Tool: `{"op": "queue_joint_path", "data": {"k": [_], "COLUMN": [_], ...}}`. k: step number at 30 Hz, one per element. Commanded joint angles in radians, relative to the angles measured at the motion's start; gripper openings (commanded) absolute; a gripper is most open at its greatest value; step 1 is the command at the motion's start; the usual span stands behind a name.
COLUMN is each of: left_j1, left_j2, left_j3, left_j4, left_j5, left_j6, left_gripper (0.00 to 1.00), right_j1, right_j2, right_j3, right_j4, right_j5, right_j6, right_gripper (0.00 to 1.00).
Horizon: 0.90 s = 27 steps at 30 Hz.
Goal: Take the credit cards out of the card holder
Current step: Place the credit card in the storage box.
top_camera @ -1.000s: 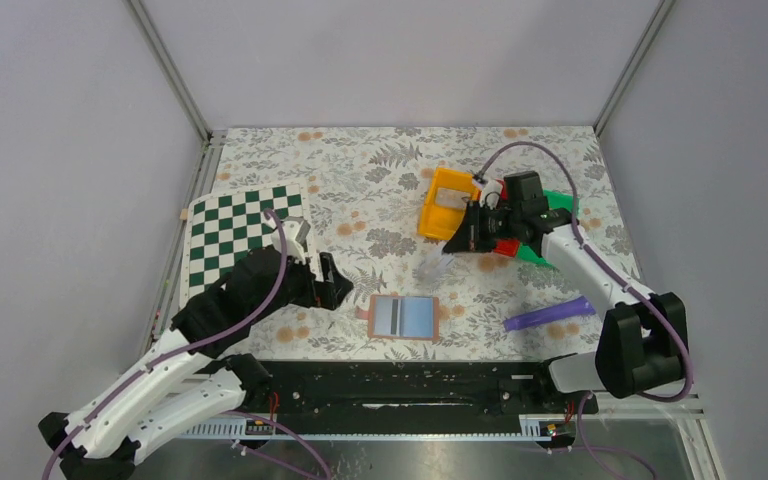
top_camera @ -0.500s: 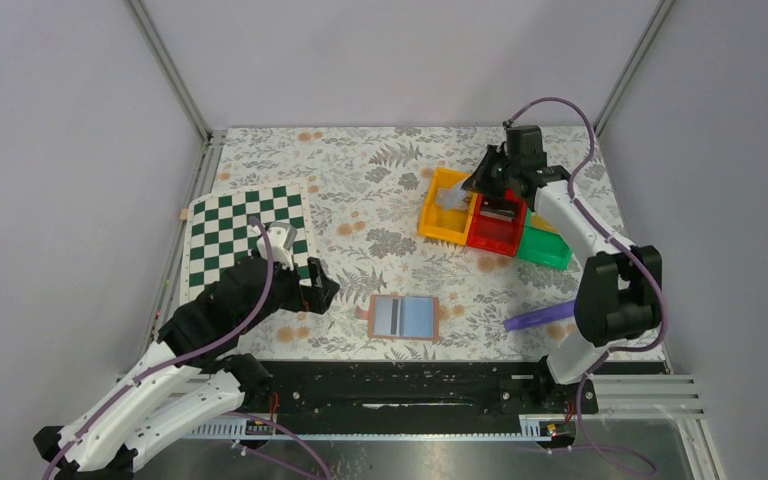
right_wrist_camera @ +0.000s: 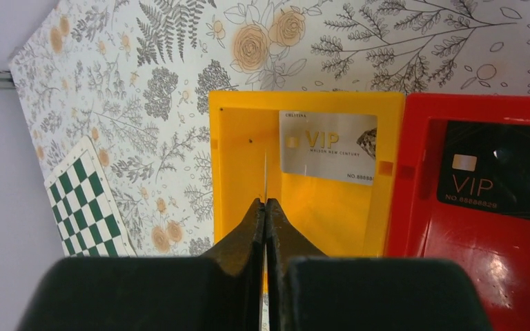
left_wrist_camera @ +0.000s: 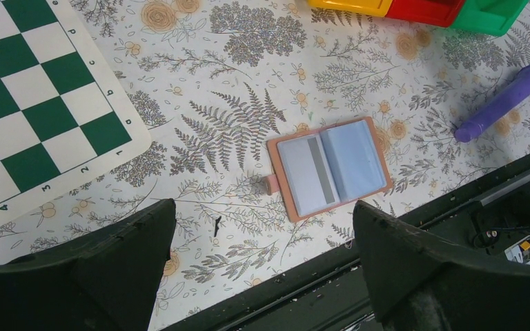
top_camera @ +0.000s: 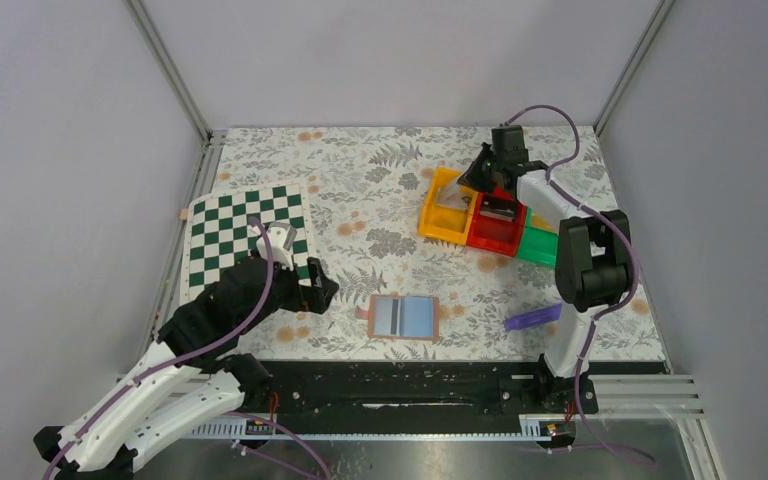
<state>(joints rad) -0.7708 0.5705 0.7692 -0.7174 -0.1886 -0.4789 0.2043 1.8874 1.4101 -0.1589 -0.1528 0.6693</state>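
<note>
Held item: credit card (right_wrist_camera: 265,172), edge-on, pinched in the closed right gripper (right_wrist_camera: 265,203) directly above the yellow bin (right_wrist_camera: 331,214), which already holds a white VIP card (right_wrist_camera: 328,148). Source: card holder (left_wrist_camera: 329,167), open flat near the front edge, closest to the wide-open, empty left gripper (left_wrist_camera: 262,221)

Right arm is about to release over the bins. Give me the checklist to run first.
1. Grip: ok. The right gripper is shut, and the held card shows edge-on between its fingertips.
2. Position: ok. The held card hangs over the yellow bin.
3. Landing spot: ok. The bin floor below is partly bare, and the white VIP card lies on it.
4. Other arm clear: ok. The left gripper is open, above the table and off the card holder.
5. Holder emptied: not ok. A striped card shows in one pocket. Whether the other pocket is empty: cannot tell.
</note>
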Motion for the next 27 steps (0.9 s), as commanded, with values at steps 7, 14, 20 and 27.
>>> {"op": "queue_joint_path", "data": {"k": [7, 14, 20, 27], "left_j1": [0.002, 0.002, 0.002, 0.001], "left_j2": [0.006, 0.018, 0.016, 0.006], "left_j3": [-0.003, 0.002, 0.002, -0.001], "left_j4": [0.008, -0.002, -0.001, -0.001], "left_j5": [-0.025, -0.035, -0.038, -0.042], "left_j6": [0.008, 0.006, 0.008, 0.004], "left_gripper": [0.99, 0.99, 0.99, 0.99], "right_j1": [-0.003, -0.002, -0.003, -0.003], "right_j2": [0.037, 0.056, 0.073, 0.080], "right_j3": [-0.014, -0.010, 0.008, 0.038], "right_j4": [0.127, 0.127, 0.108, 0.070], "right_j5": [0.062, 0.083, 0.110, 0.132], "right_j6": [0.060, 0.076, 0.079, 0.079], "right_gripper": [0.00, 0.00, 0.06, 0.19]}}
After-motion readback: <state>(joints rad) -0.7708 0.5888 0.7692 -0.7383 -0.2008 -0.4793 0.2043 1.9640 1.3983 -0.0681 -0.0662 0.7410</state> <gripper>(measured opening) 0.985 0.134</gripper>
